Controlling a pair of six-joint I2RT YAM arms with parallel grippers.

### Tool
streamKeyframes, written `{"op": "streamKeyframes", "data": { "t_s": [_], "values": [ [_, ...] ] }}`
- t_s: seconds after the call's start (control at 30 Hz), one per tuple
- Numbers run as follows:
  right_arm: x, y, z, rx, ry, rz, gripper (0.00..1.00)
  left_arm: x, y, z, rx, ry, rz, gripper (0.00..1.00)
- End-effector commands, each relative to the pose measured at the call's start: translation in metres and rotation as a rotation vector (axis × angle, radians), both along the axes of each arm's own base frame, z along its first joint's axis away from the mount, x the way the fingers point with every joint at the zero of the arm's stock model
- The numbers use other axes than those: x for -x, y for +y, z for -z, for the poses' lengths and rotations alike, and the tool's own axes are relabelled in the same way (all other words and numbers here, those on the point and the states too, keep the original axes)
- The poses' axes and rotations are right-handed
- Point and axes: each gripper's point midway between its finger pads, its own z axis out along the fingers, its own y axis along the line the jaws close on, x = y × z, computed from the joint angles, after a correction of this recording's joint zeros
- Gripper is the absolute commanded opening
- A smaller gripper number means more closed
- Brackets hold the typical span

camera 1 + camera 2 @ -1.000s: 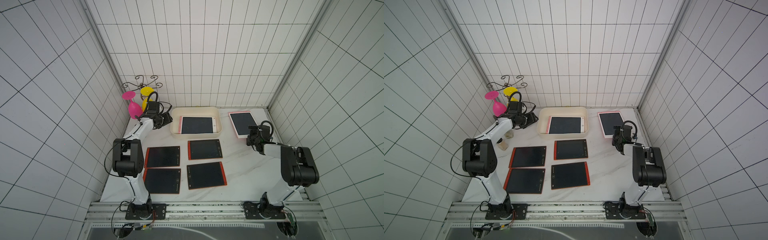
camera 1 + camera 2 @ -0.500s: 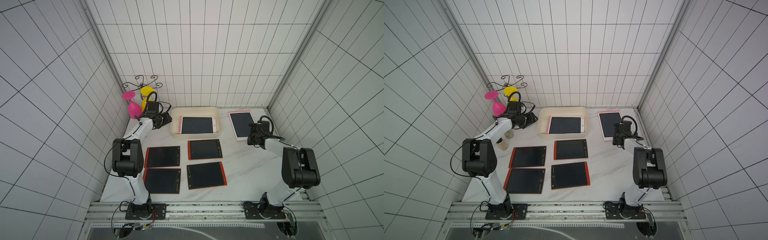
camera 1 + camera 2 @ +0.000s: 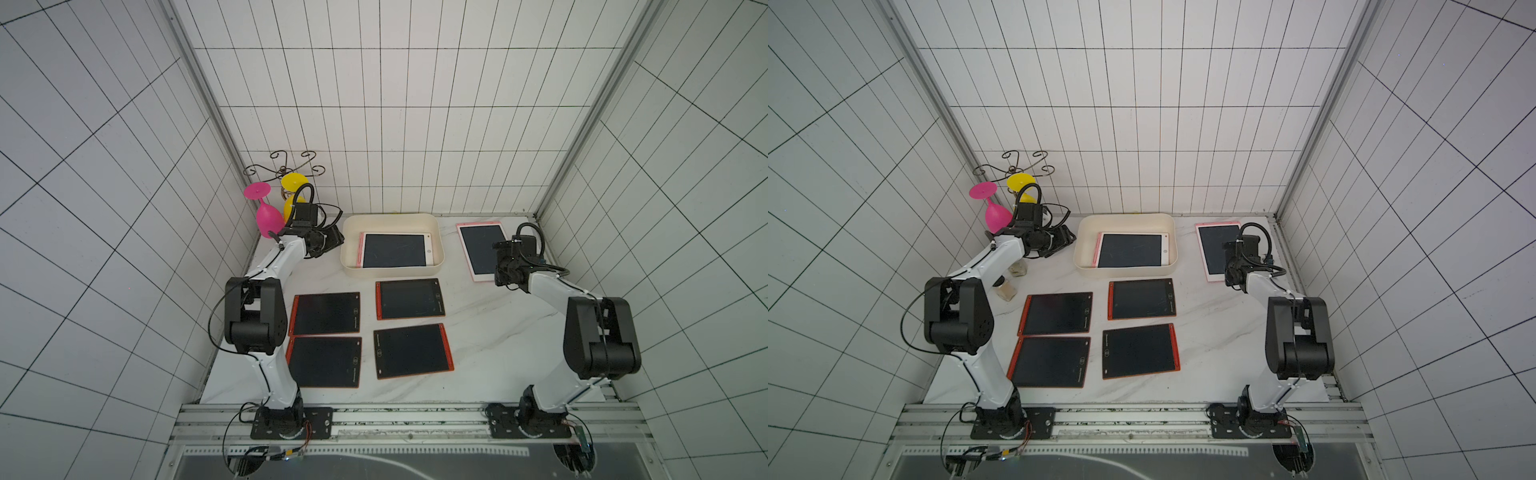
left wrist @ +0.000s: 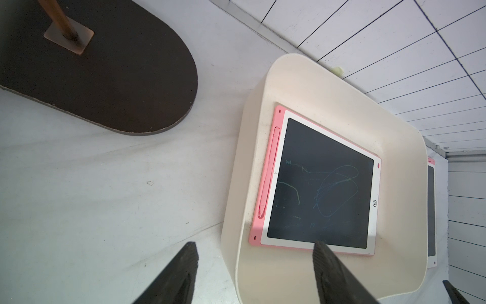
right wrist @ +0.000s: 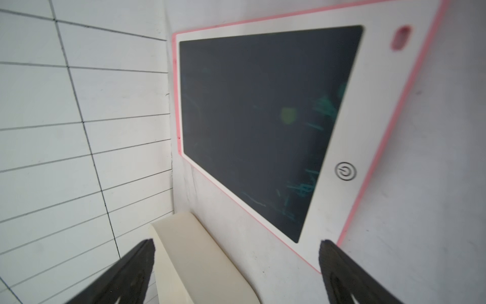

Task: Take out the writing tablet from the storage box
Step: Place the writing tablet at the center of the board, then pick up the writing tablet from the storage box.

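The white table (image 3: pixel 490 332) fills the floor of the tiled room, and four red-edged tablets (image 3: pixel 409 299) lie flat on its near half. At the back sits the storage box (image 3: pixel 392 272), a low cream tub. The writing tablet (image 3: pixel 395 250) lies flat inside it, dark screen up. Its long side runs from left to right across the table, and its pink pen edge is on the left arm's side. Another pink tablet (image 3: pixel 482 249) lies on the bare table, to the right of the box. The left gripper (image 4: pixel 254 248) is just beside the left end of the box and points at it. Its two fingers are apart and hold nothing. In the left wrist view one finger shows in front of the tablet's near corner, and the other is outside the box wall. The right gripper (image 5: pixel 236 244) has its fingers spread wide and empty, over by the other pink tablet. So the left arm looks nearer to the tablet in the box, and I think it should reach in from that end.
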Motion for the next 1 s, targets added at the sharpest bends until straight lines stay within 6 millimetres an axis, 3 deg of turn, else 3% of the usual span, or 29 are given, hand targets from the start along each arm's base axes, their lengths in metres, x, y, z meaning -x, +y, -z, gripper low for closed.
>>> {"op": "streamKeyframes", "data": {
  "t_s": [0.0, 0.17, 0.33, 0.57, 0.73, 0.97],
  "values": [
    [-0.029, 0.025, -0.048, 0.194, -0.127, -0.178, 0.98, 0.002, 0.001, -0.015, 0.002, -0.039, -0.008, 0.69],
    [-0.058, 0.063, -0.068, 0.433, -0.187, -0.49, 0.96, 0.008, -0.016, -0.033, -0.1, -0.076, 0.02, 0.74],
    [-0.075, 0.091, -0.06, 0.584, -0.123, -0.687, 0.93, 0.017, -0.052, -0.04, -0.153, -0.08, 0.079, 0.84],
    [-0.094, 0.131, -0.043, 0.718, -0.075, -0.83, 0.91, 0.023, -0.087, -0.025, -0.218, -0.048, 0.124, 0.92],
    [-0.095, 0.143, -0.025, 0.758, -0.023, -0.868, 0.89, 0.018, -0.092, -0.009, -0.265, -0.012, 0.12, 0.97],
    [-0.098, 0.151, -0.007, 0.794, 0.016, -0.898, 0.85, 0.006, -0.089, 0.002, -0.323, 0.017, 0.116, 0.97]
  ]
}}
